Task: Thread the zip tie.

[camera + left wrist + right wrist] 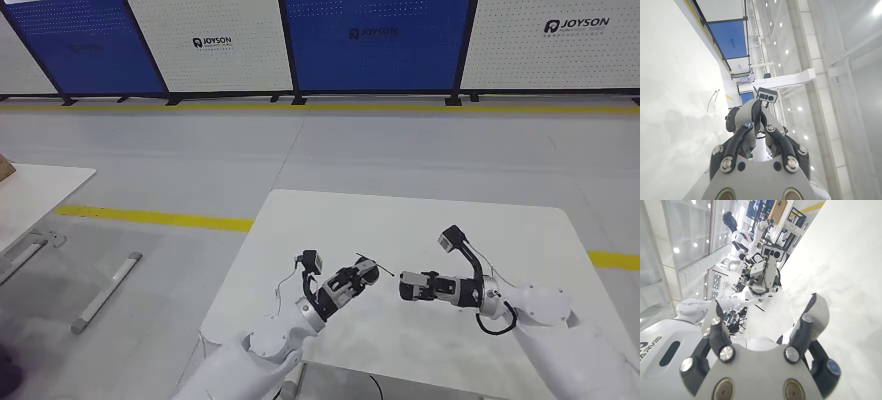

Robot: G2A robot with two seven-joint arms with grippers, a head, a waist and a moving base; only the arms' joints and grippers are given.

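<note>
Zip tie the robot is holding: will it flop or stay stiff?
Probably springy-stiff: the zip tie sticks straight out past the left fingers. Likely bendy when pushed, since spare ties on the table lie curved. Thin, so probably light.

Left gripper [356,277] has its fingers pressed together, pinching a zip tie [755,91] that pokes out past the fingertips. Right gripper [406,284] has its fingers spread wide and points straight at the left gripper's tips, near but apart. Both forearms angle inward, toward each other.

A robotics lab hall: blue and white partition panels [375,45] at 12 o'clock, yellow floor line [150,217], another white robot [741,237] standing beyond.
</note>
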